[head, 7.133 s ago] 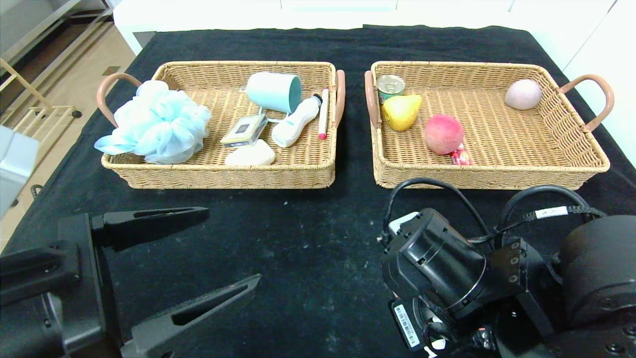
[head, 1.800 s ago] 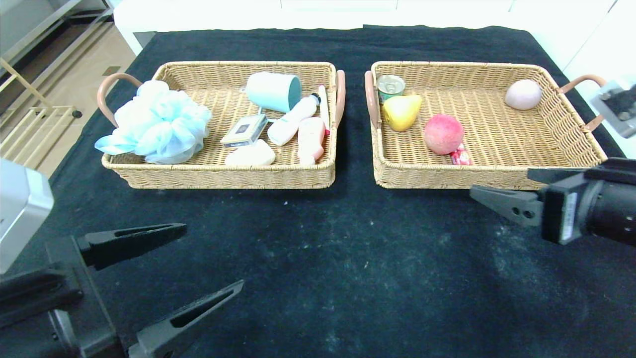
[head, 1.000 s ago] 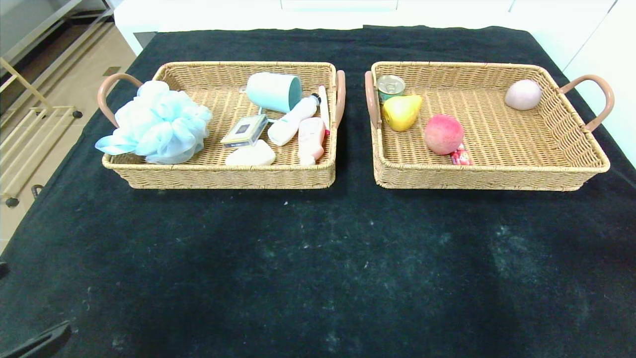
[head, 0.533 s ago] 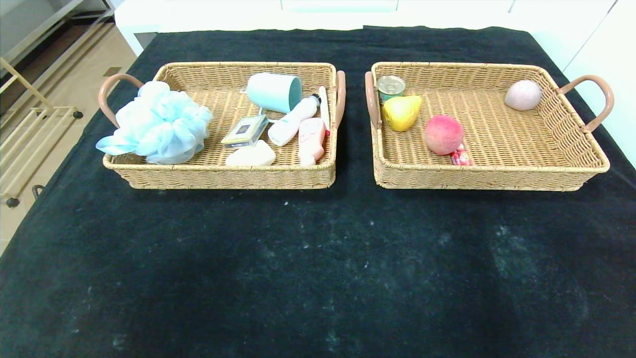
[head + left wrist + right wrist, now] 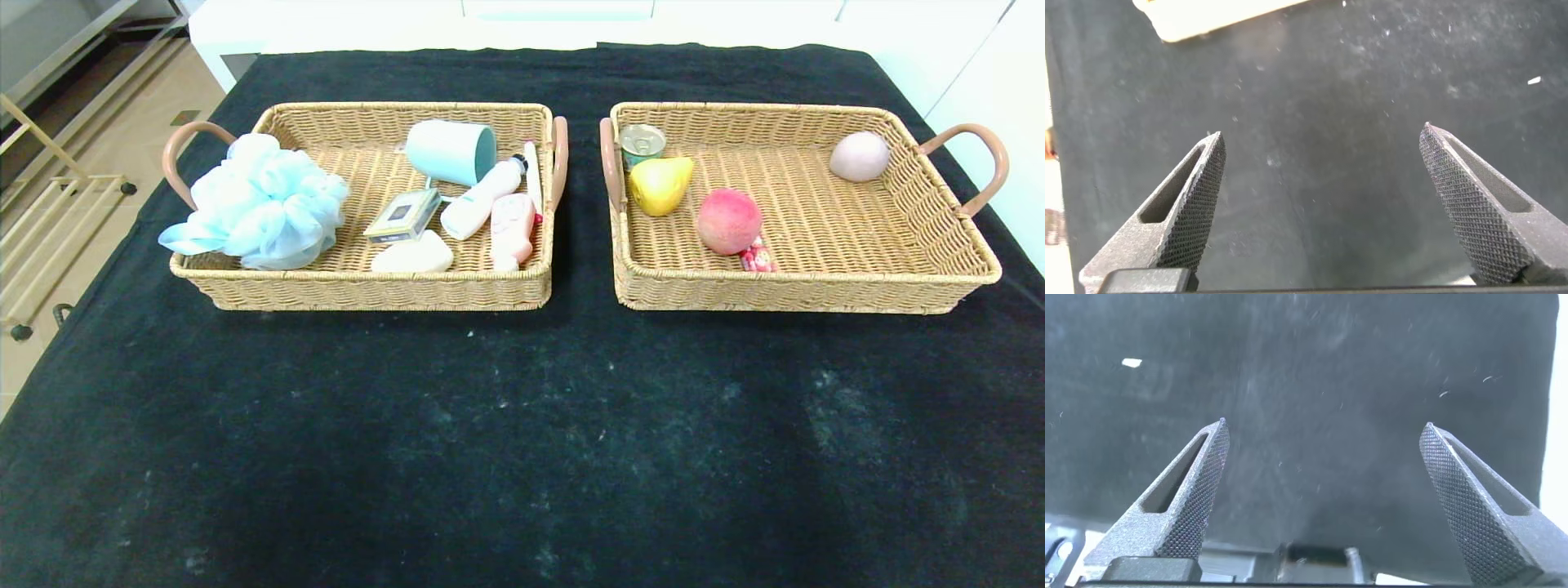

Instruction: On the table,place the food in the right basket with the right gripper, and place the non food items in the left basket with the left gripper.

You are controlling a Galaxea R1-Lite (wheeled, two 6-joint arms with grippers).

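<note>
Two wicker baskets stand side by side toward the far edge of the black-clothed table (image 5: 522, 425), close together but apart, each with pink handles.

The left basket (image 5: 359, 286) holds seven non-food things: one pale blue bath pouf (image 5: 257, 204) at its left end, one teal cup (image 5: 451, 151) lying on its side, one small boxed card pack (image 5: 402, 216), one white soap bar (image 5: 412, 256) against the near wall, one white bottle (image 5: 478, 204), one pink bottle (image 5: 511, 230) just beside it, and one slim pen-like stick (image 5: 532, 175) along the right wall.

The right basket (image 5: 800, 290) holds five foods: one tin can (image 5: 642, 141) in the far left corner, one yellow pear (image 5: 660, 183) touching it, one peach (image 5: 727, 220), one small red candy packet (image 5: 758, 257) by the near wall, and one pale pink round item (image 5: 859, 155) near the far right corner.

The left gripper (image 5: 1319, 140) and right gripper (image 5: 1323, 434) appear only in the wrist views, each with fingers spread wide over bare cloth, holding nothing.
</note>
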